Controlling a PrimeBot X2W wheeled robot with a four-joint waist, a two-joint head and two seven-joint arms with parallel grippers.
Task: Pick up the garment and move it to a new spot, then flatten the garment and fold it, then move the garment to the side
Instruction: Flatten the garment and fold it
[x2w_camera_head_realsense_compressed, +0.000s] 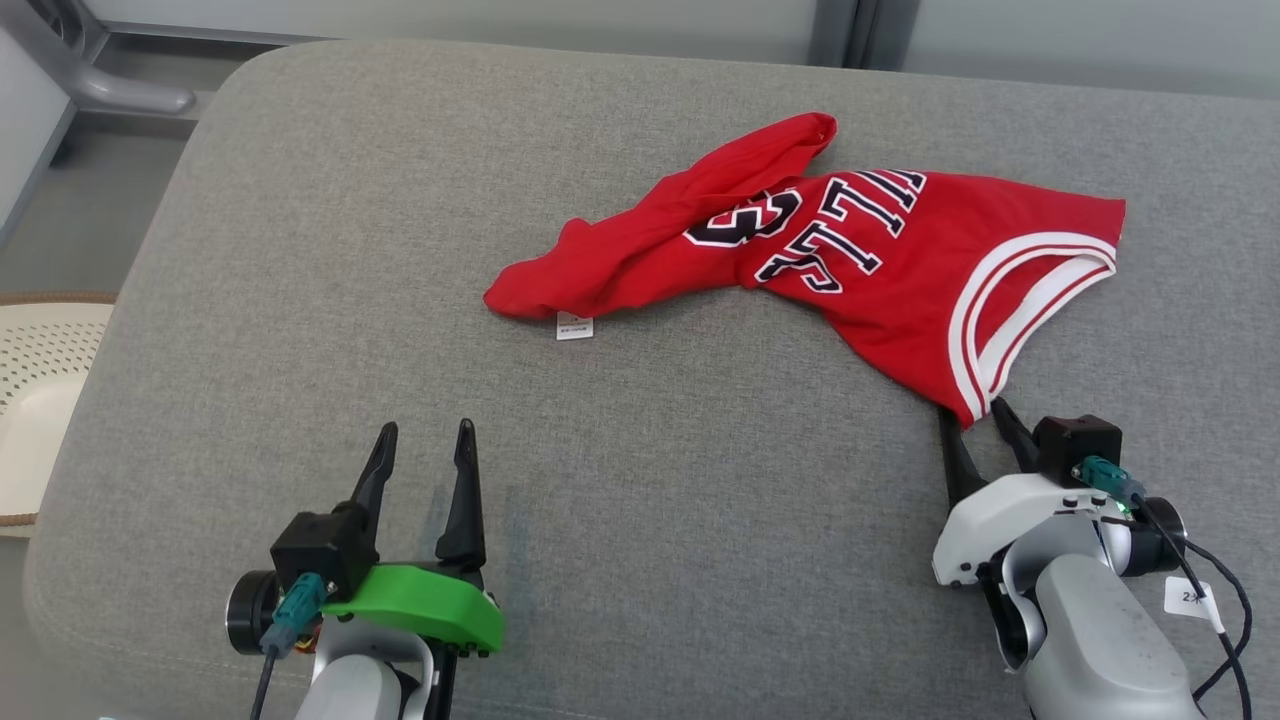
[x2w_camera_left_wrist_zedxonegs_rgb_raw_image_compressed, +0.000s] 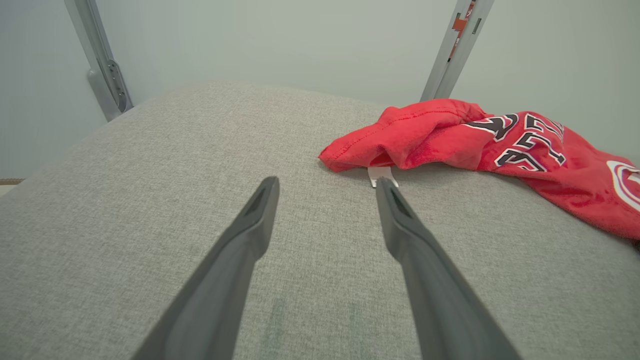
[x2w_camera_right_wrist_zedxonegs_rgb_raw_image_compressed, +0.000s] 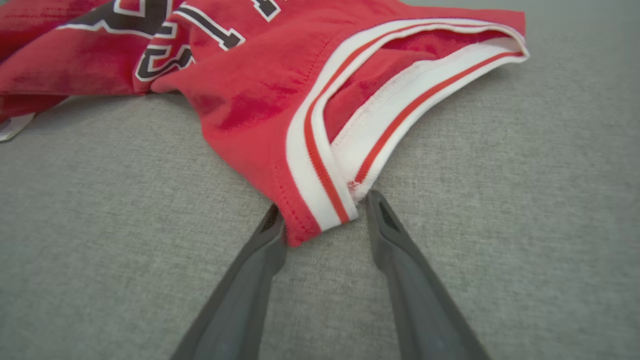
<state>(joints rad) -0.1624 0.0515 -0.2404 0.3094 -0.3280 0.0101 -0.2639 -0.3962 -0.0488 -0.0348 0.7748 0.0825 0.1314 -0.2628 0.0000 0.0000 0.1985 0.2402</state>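
Red garment (x2w_camera_head_realsense_compressed: 900, 270) (crumpled) on grey cushion (x2w_camera_head_realsense_compressed: 300, 300)

A grey cushion (x2w_camera_head_realsense_compressed: 300, 300) meets a pale wall (x2w_camera_left_wrist_zedxonegs_rgb_raw_image_compressed: 260, 40).

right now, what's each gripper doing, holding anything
left gripper: open, holding nothing, above bare grey cushion.
right gripper: open, fingers either side of the red jersey's striped corner, not clamped on it yet.

**One jersey, two grippers**

You have one red basketball jersey (x2w_camera_head_realsense_compressed: 900, 270), one white label (x2w_camera_head_realsense_compressed: 574, 326) and one grey cushion (x2w_camera_head_realsense_compressed: 300, 300). You count two grippers, the left gripper (x2w_camera_head_realsense_compressed: 427, 427) and the right gripper (x2w_camera_head_realsense_compressed: 972, 410), with two dark fingers each.
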